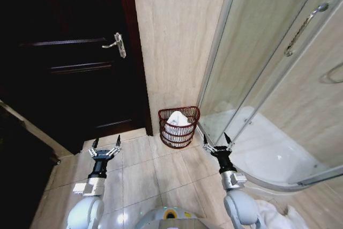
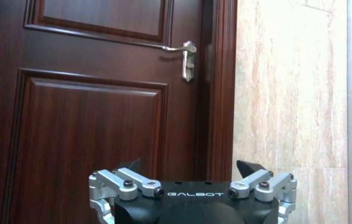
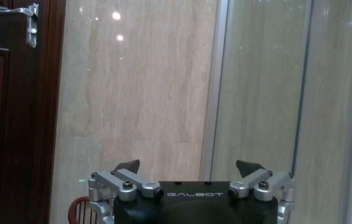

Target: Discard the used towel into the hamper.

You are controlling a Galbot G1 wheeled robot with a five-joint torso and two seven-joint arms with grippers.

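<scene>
The hamper (image 1: 179, 128), a dark red open-weave basket, stands on the floor against the beige wall, between the door and the shower. A white towel (image 1: 177, 119) lies bunched inside it, rising just above the rim. My left gripper (image 1: 106, 142) hovers over the floor tiles left of the hamper, open and empty, and faces the door (image 2: 190, 165). My right gripper (image 1: 215, 139) is just right of the hamper, also open and empty (image 3: 188, 165). A sliver of the hamper's rim (image 3: 75, 211) peeks out beside its fingers.
A dark wooden door (image 1: 69, 63) with a silver handle (image 1: 119, 44) fills the left. The glass shower enclosure (image 1: 268, 68) and its curved white tray (image 1: 278, 159) take the right. Another white cloth (image 1: 276, 215) lies on the floor by my right arm.
</scene>
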